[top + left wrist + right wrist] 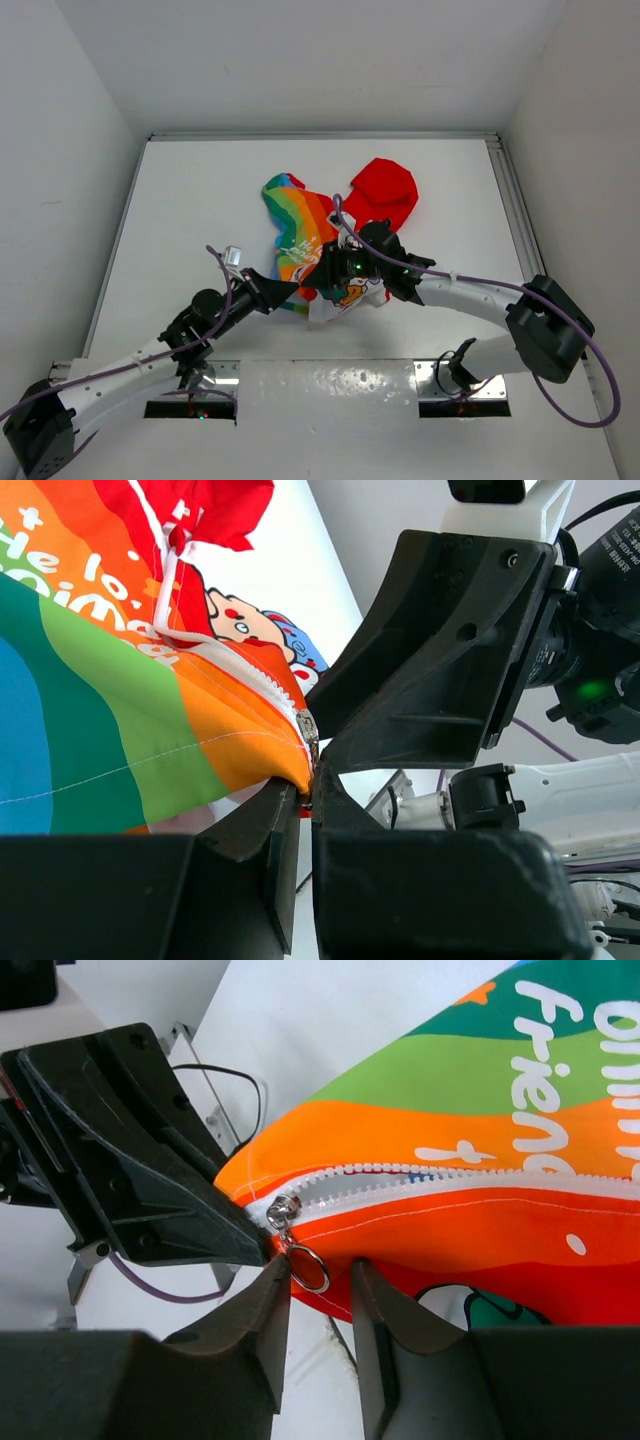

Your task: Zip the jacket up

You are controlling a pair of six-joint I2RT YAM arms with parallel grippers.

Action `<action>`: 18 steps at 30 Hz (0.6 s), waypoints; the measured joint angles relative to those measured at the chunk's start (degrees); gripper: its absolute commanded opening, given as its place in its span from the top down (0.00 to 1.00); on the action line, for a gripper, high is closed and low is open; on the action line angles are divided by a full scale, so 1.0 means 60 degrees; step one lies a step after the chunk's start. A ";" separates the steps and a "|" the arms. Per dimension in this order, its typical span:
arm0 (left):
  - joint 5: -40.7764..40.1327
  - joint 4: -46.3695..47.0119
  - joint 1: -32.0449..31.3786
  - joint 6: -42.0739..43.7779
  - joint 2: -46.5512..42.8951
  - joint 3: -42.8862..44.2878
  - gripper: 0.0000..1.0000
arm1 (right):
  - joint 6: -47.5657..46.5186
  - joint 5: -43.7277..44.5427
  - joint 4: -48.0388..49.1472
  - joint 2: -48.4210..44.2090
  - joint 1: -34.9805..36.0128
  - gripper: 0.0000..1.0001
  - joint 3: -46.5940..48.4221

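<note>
The jacket (300, 228) lies crumpled mid-table, its red hood (386, 192) at the far right and its rainbow panel on the left. My left gripper (291, 290) is shut on the jacket's bottom orange corner (285, 765), just below the zipper slider (308, 725). My right gripper (325, 272) is open. In the right wrist view its jaws (318, 1282) stand either side of the slider's metal pull ring (310, 1268) without clamping it. The white zipper teeth (450, 1178) run open to the right of the slider (283, 1210). The left gripper's fingers (150, 1175) hold the fabric beside it.
White walls enclose the table on three sides. A metal rail (510, 205) runs along the right edge. A shiny base plate (330, 385) lies at the near edge between the arm bases. The two grippers are almost touching each other.
</note>
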 measured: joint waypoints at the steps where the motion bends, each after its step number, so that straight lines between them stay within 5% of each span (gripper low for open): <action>1: 0.0007 0.0015 0.0000 0.0000 0.0000 0.0000 1.00 | 0.0036 -0.0007 0.0047 0.0000 0.0000 0.72 0.0000; 18: 0.0000 0.0073 0.0000 -0.0011 0.0204 0.0000 1.00 | 0.0594 -0.0310 0.0470 -0.0157 0.0000 0.78 -0.0018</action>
